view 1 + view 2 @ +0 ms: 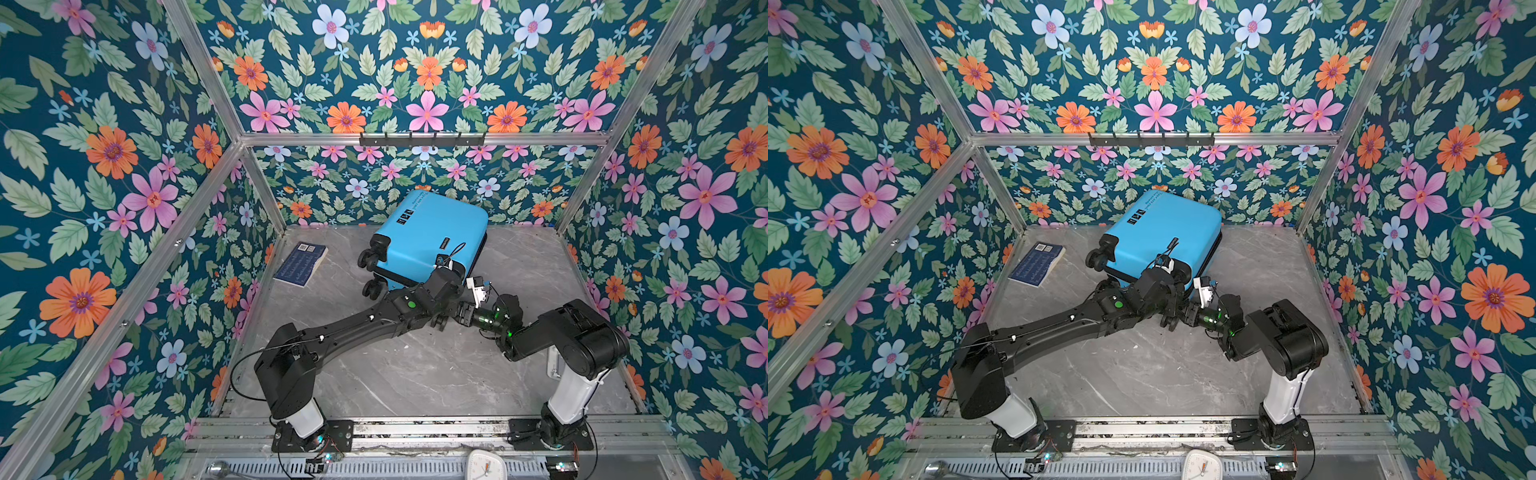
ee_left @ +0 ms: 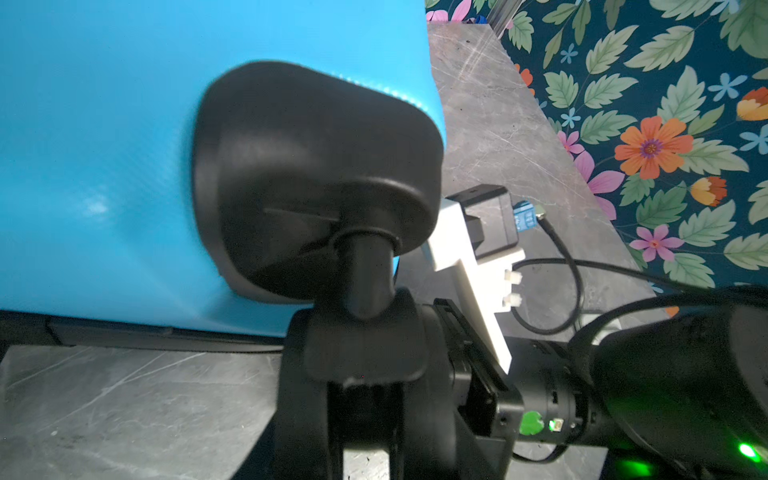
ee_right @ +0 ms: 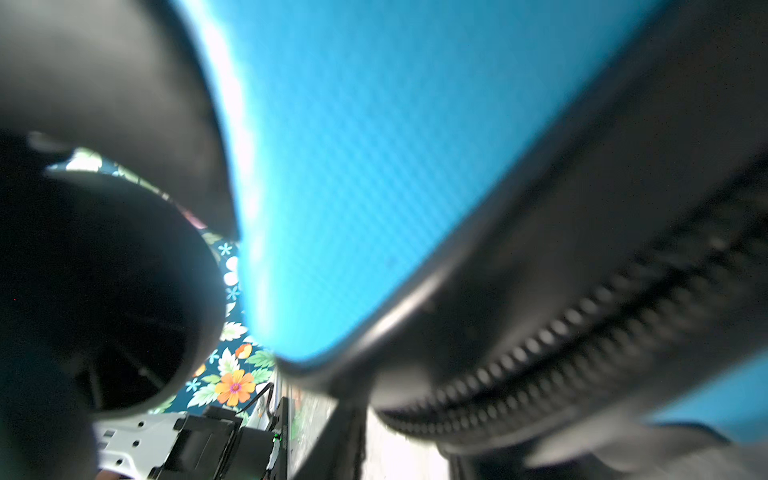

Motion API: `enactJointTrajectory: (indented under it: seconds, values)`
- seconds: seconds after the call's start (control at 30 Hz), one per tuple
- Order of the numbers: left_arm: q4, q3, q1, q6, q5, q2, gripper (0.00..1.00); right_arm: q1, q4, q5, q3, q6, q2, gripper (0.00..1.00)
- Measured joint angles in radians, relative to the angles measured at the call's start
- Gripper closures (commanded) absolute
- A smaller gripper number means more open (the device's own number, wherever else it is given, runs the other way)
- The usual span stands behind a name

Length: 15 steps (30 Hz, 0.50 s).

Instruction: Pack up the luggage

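The luggage (image 1: 432, 232) (image 1: 1163, 232) is a bright-blue hard-shell suitcase, lying closed and tilted at the back of the table. My left gripper (image 2: 365, 395) reaches across to its near right corner. It is shut on a black spinner wheel (image 2: 361, 345) below the wheel housing (image 2: 316, 166). My right gripper (image 1: 446, 318) sits low beside that corner, partly under the left wrist, and its fingers are hidden. The right wrist view is filled by blue shell (image 3: 374, 145) and the black zipper (image 3: 582, 332), very close and blurred.
A dark-blue book (image 1: 301, 264) (image 1: 1037, 264) lies flat on the grey marble table (image 1: 415, 374), left of the suitcase. A black hook rail (image 1: 422, 139) hangs on the back wall. A white clock (image 1: 484, 465) sits below the front rail. Floral walls enclose three sides.
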Motion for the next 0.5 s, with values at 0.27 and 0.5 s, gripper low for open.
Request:
enactJointTrajectory:
  seconds: [0.27,0.5]
  values:
    - [0.006,0.0,0.0,-0.002,0.003,0.0,1.0,0.003,0.005,0.01,-0.02,0.0,-0.047,0.77]
    - [0.006,0.0,0.0,-0.003,0.005,0.0,1.0,0.003,0.019,0.03,-0.029,0.0,-0.051,0.83]
